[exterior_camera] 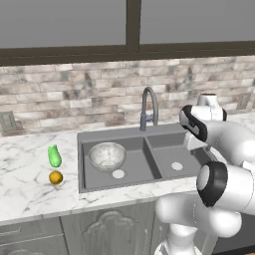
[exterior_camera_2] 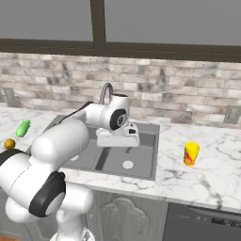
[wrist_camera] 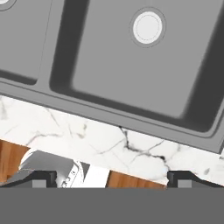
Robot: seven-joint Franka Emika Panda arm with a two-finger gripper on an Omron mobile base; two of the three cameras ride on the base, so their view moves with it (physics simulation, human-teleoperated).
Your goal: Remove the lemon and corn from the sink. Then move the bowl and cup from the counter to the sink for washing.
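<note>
The grey-white speckled bowl point(exterior_camera: 107, 156) sits in the left basin of the grey double sink point(exterior_camera: 112, 134). The green corn point(exterior_camera: 54, 156) and the small orange-yellow lemon point(exterior_camera: 56, 177) lie on the marble counter left of the sink, the lemon in front of the corn. In the right base view the corn point(exterior_camera_2: 22, 128) and lemon point(exterior_camera_2: 9, 143) are at the far left, and the yellow cup point(exterior_camera_2: 191, 153) stands upright on the counter right of the sink. My gripper point(exterior_camera_2: 116, 149) hangs open over the right basin point(wrist_camera: 131, 74), pointing down with nothing between its fingertips point(wrist_camera: 41, 178).
A curved grey faucet point(exterior_camera: 148, 107) rises behind the sink's divider. The brick backsplash carries outlets point(exterior_camera_2: 231, 114) point(exterior_camera: 8, 121). The marble front edge point(wrist_camera: 109, 140) runs below the basin, with cabinet doors beneath and a dark appliance point(exterior_camera_2: 202, 221) at the lower right.
</note>
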